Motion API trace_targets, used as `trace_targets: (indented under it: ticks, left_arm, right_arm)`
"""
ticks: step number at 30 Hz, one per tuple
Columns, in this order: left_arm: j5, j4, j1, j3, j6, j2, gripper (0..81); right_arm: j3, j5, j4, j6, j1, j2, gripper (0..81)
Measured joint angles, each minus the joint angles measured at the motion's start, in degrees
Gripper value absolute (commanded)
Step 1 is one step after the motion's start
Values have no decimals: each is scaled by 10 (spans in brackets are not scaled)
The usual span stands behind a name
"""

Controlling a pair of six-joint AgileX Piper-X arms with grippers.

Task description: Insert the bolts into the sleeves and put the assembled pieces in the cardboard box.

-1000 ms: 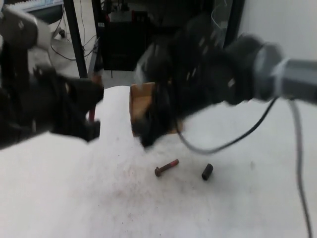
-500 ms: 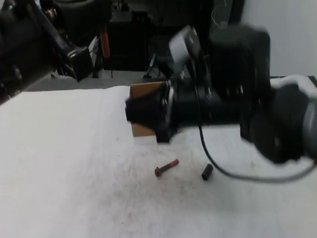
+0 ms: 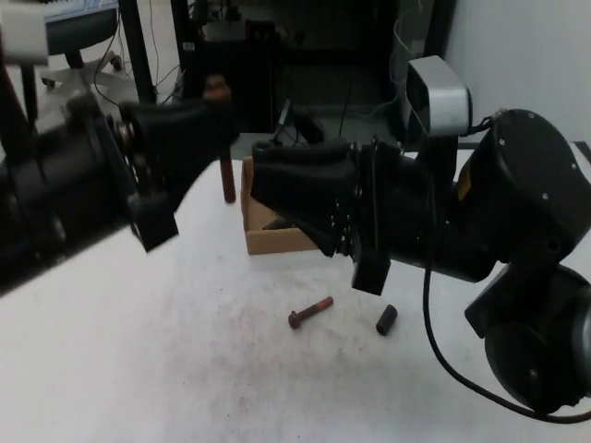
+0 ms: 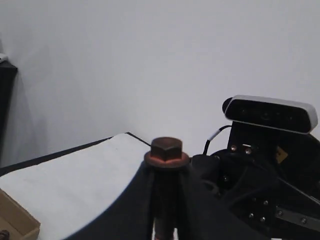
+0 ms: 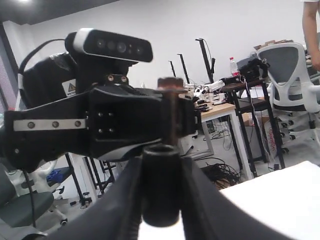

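My left gripper is shut on a rusty bolt, held upright above the bench's far left of the cardboard box. Its hex head stands up between the fingers in the left wrist view. My right gripper hovers over the box, pointing toward the left gripper, and is shut on a black sleeve. Beyond the sleeve the right wrist view shows the left gripper's bolt close by and roughly in line. A second bolt and a second black sleeve lie on the white bench.
The white bench stretches toward the front. A corner of the box appears in the left wrist view. Dark racks and cables stand behind the bench, and the right arm's cable hangs above the table.
Both arms have swung about: the left one has come back toward the box with the bolt upright, and the right one now points its gripper at it. The loose bolt and sleeve lie unmoved.
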Motion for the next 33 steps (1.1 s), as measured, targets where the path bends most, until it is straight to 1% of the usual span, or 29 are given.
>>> trace_targets:
  ticks: [5, 8, 11, 14, 19, 33]
  left_arm:
    - [2, -13, 0, 3, 0, 0, 1]
    - [2, -55, 0, 3, -2, 0, 1]
    - [-5, -79, 0, 3, -17, 0, 1]
    - [-15, -93, 0, 3, -26, 0, 1]
    - [-16, -94, 0, 3, -27, 0, 1]
    - [17, -94, 0, 3, -48, 0, 1]
  right_arm:
    - [0, -12, 3, 10, 0, 0, 8]
    - [1, -12, 38, 1, 4, 0, 8]
    - [2, -12, 74, -30, 21, 0, 8]
    - [2, -13, 87, -37, 33, 0, 8]
    - [2, -13, 86, -42, 37, 0, 8]
    - [2, -13, 67, -33, 37, 0, 8]
